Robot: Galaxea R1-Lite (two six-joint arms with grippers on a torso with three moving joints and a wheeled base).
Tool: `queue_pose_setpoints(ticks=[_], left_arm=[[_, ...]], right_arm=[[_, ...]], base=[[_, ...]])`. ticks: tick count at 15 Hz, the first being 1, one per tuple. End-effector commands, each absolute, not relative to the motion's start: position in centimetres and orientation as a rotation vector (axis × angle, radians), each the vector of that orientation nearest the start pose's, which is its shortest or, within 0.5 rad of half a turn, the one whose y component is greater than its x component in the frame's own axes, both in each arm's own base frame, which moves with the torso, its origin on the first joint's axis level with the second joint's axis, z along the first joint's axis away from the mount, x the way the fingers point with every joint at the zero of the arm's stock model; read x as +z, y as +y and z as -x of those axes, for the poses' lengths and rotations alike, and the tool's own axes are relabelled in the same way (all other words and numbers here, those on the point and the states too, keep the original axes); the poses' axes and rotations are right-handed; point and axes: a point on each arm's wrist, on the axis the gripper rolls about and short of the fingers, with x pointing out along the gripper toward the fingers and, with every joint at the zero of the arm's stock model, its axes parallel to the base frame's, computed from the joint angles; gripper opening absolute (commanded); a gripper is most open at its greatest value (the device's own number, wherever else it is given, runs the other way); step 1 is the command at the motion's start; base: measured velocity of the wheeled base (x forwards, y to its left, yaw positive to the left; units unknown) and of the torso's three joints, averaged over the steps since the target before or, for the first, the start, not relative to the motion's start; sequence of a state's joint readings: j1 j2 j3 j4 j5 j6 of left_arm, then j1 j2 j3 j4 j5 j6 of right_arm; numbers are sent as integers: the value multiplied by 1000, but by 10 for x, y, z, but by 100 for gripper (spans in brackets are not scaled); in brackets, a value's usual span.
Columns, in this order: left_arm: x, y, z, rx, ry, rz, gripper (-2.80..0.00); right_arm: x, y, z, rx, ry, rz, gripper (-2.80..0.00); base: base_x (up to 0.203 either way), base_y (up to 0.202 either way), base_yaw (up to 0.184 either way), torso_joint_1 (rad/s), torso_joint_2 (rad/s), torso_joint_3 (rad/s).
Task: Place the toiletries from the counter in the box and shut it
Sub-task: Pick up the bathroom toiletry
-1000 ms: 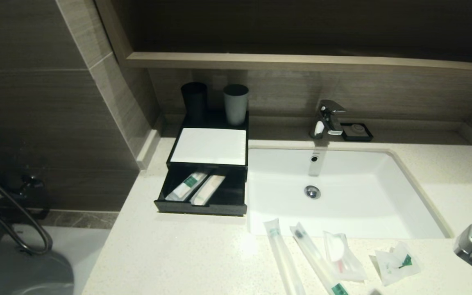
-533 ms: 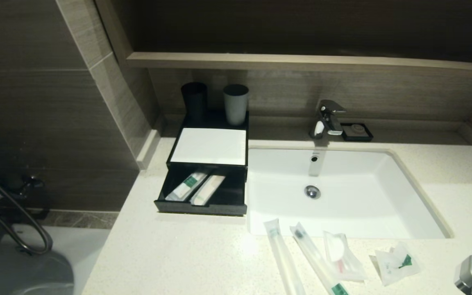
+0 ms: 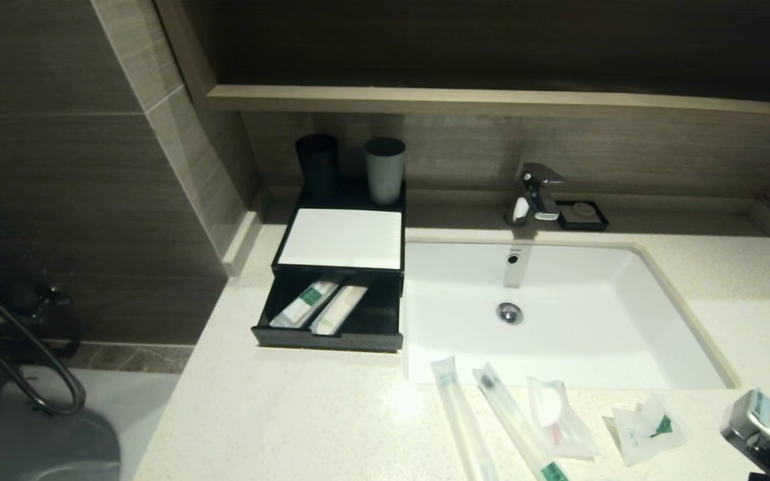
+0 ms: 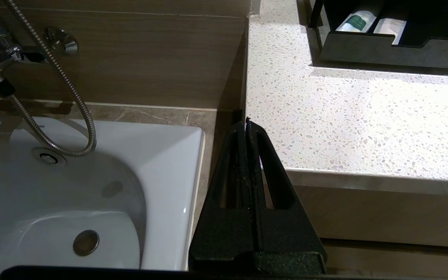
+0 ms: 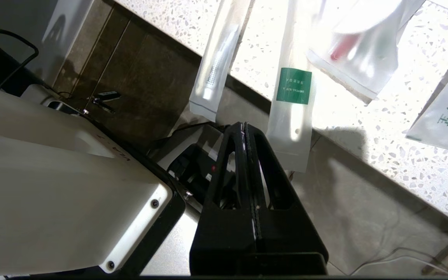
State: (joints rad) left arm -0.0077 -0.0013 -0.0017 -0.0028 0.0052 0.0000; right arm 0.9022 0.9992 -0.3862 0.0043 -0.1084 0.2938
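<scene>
Several toiletries lie on the counter (image 3: pixel 278 414) in front of the basin (image 3: pixel 592 334): two long packets (image 3: pixel 462 421) (image 3: pixel 515 421), a pink-stick packet (image 3: pixel 559 417) and a squarish one (image 3: pixel 646 431). The long packets' ends overhang the counter's front edge. The black box (image 3: pixel 341 237) stands left of the basin, its drawer (image 3: pixel 331 314) pulled out with two packets inside. My right gripper (image 5: pixel 244 125) is shut and empty, higher than the counter and just in front of its edge near the green-labelled packet (image 5: pixel 292 101); its wrist (image 3: pixel 762 427) shows at the lower right. My left gripper (image 4: pixel 245 121) is shut, off the counter's left end.
A black cup (image 3: pixel 317 164) and a grey cup (image 3: pixel 385 170) stand on the box's back. The tap (image 3: pixel 535 194) and a small black soap dish (image 3: pixel 582 215) sit behind the basin. A bathtub (image 4: pixel 161 163) with a shower hose (image 4: pixel 53 97) lies left of the counter.
The right wrist dropped low at the lower right corner, then rose again and shifted a little to the left. Packets, box and drawer have not moved.
</scene>
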Motion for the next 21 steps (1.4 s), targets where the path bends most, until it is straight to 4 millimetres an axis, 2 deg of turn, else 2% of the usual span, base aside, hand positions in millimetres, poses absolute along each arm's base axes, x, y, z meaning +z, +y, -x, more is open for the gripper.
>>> queue_pose_setpoints(ticks=[1,7,14,21], left_arm=[[76,0,23,-2,-6,0,-280],[76,0,23,-2,-6,0,-280],[76,0,23,-2,-6,0,-280],[76,0,23,-2,-6,0,-280]], right_arm=[[148,92,-72,688,708,74,-280],[136,117,-76,684,726,155,-280],[126,125,-75,661,775,177,-280],[112,149,-62,660,827,233,-280]], base=[[0,0,0,0,0,0],[0,0,0,0,0,0],[0,0,0,0,0,0],[0,0,0,0,0,0]])
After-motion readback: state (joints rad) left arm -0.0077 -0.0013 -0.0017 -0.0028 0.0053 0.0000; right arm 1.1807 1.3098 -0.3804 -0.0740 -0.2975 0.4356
